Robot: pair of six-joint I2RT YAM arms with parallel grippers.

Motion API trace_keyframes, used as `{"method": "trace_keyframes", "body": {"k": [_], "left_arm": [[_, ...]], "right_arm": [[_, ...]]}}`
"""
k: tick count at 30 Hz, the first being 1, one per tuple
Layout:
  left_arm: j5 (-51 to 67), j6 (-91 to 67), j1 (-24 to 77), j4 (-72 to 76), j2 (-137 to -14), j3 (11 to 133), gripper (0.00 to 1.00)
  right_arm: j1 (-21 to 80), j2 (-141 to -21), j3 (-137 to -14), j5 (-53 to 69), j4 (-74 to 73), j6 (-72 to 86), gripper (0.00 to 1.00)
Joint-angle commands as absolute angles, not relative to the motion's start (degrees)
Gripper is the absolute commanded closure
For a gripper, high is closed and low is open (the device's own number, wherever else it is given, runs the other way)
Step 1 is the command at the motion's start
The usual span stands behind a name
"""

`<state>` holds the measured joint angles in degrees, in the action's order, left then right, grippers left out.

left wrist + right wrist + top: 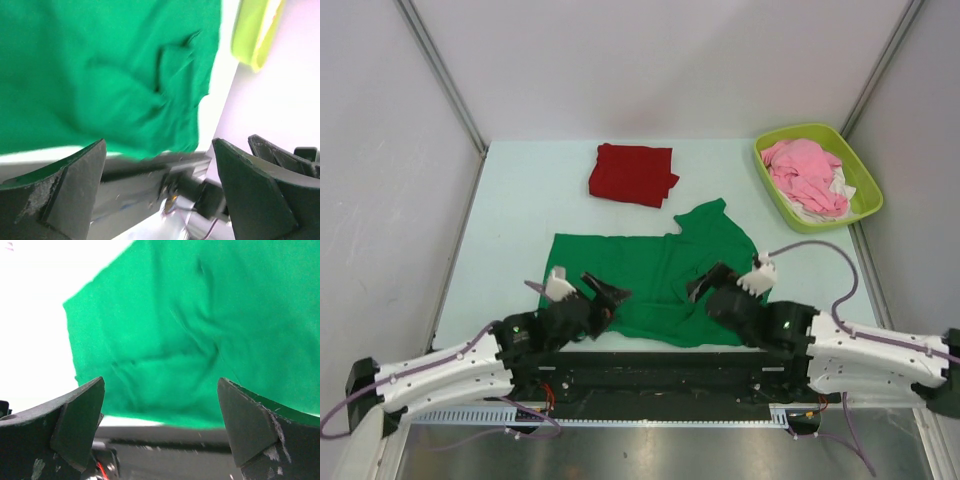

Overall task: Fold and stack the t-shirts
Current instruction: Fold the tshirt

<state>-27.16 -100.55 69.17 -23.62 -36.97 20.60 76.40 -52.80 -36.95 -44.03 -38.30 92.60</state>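
With both pincers spread and empty, the main risk is the next pinch. Left gripper [608, 292] hovers over the near-left part of the green t-shirt [655, 270]. The cloth under its tips is rumpled, so a low pinch could take two layers and skew the fold. Right gripper [708, 283] is the same: jaws wide, nothing held, creases below, one sleeve sticking out beyond it. Near hem lies at the table edge behind both and could slide off. Dark red t-shirt [632, 174] sits folded well beyond the left gripper. Table [520, 200] is pale mint, matte. Lime tub [866, 196] with pink garment [805, 170] is far right of the right gripper. Grey panel walls [380, 150] all round.
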Motion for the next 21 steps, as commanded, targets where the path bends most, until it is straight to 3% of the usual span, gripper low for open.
{"method": "trace_keyframes", "body": {"k": [1, 4, 7, 10, 16, 21], "left_arm": [[-20.3, -76.7, 52.0, -19.3, -38.8, 28.6, 0.05], [-11.9, -65.8, 39.3, -17.7, -45.1, 35.1, 0.05], [-7.3, -57.9, 30.8, -19.8, -52.8, 42.7, 0.05], [-5.5, -53.1, 24.4, -20.9, -59.6, 48.1, 0.05], [-2.6, -47.4, 13.8, -21.5, -72.1, 53.6, 0.07], [2.7, -43.1, 7.7, -22.0, -83.5, 59.0, 0.18]], "right_arm": [[55.5, -48.7, -43.4, -36.2, -25.0, 52.1, 0.0], [35.8, -51.3, -48.2, -20.3, -21.2, 40.3, 0.0], [22.2, -61.1, -53.4, -8.3, -20.9, 34.4, 0.0], [15.1, -67.5, -57.5, -4.4, -20.1, 31.5, 0.01], [10.2, -80.3, -60.7, 2.0, -15.0, 28.5, 0.0], [6.9, -87.3, -62.2, 6.5, -10.9, 28.7, 0.01]]}}
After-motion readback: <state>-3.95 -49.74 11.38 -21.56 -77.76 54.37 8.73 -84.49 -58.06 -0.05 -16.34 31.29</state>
